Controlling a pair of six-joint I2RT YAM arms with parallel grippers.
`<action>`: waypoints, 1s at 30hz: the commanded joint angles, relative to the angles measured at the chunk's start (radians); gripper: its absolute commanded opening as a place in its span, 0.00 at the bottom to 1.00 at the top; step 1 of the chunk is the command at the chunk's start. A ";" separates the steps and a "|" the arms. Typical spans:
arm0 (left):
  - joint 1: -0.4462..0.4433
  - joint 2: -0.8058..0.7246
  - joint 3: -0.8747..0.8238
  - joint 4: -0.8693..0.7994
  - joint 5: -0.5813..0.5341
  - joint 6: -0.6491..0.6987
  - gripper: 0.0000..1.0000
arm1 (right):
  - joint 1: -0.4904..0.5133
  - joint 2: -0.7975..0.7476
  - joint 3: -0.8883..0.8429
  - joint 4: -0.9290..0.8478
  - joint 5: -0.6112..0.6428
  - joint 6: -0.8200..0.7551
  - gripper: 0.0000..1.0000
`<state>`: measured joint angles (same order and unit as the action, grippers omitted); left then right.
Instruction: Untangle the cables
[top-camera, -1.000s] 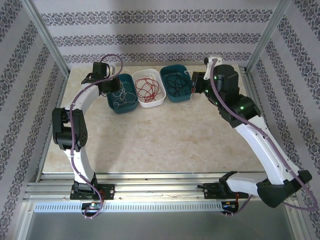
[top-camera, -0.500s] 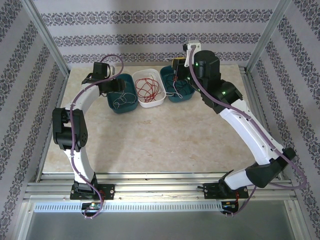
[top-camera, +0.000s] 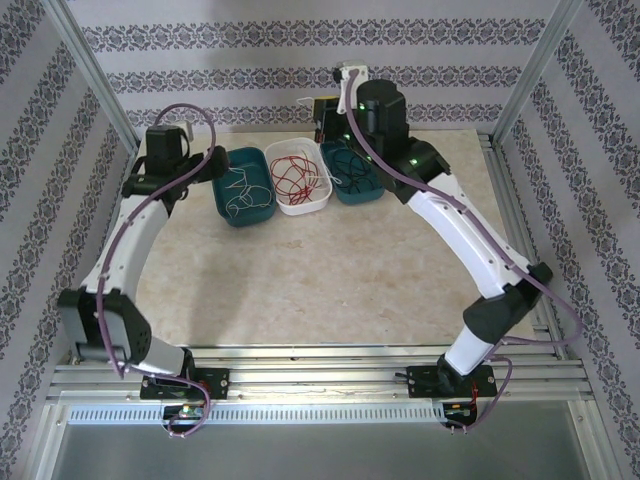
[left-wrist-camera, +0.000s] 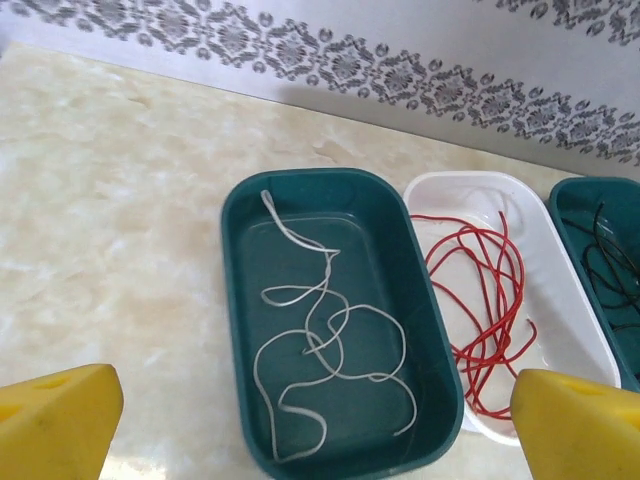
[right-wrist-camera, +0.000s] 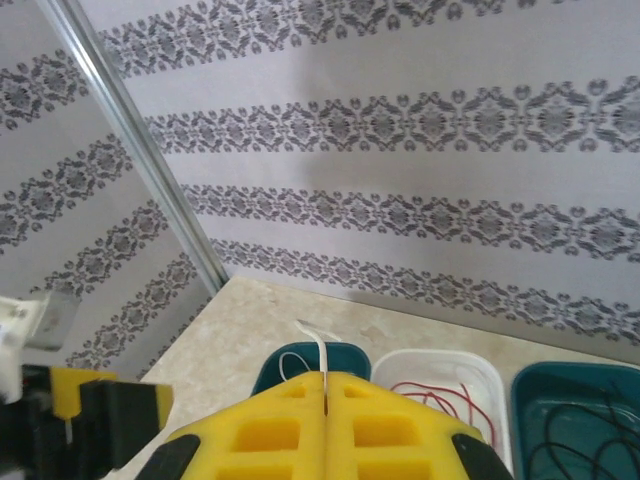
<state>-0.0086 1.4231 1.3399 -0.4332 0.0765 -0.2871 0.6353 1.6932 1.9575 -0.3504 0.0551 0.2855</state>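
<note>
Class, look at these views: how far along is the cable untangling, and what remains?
Done: white cable in the left teal bin, red cable in the white bin, black cable in the right teal bin. In hand: the right gripper is shut on a thin white strand; the left gripper hangs open. Left: probably laying that strand with the white cable.

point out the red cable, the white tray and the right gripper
red cable (left-wrist-camera: 478, 355), left wrist view, lower bunch of its strands
white tray (left-wrist-camera: 470, 178), left wrist view, its far rim
right gripper (right-wrist-camera: 326, 382), right wrist view, seam between its shut fingertips, pinching a white cable (right-wrist-camera: 322, 352)
</note>
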 joint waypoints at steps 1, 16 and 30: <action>0.015 -0.088 -0.083 -0.025 -0.067 -0.031 0.99 | 0.022 0.070 0.086 0.033 -0.050 0.021 0.00; 0.023 -0.446 -0.279 -0.082 -0.138 -0.057 0.99 | 0.091 0.487 0.500 0.017 -0.131 0.056 0.00; 0.023 -0.487 -0.311 -0.114 -0.141 -0.051 0.99 | 0.108 0.801 0.700 0.033 -0.152 0.073 0.00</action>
<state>0.0021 0.9569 1.0298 -0.5213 -0.0395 -0.3267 0.7376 2.4760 2.6122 -0.3466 -0.0807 0.3424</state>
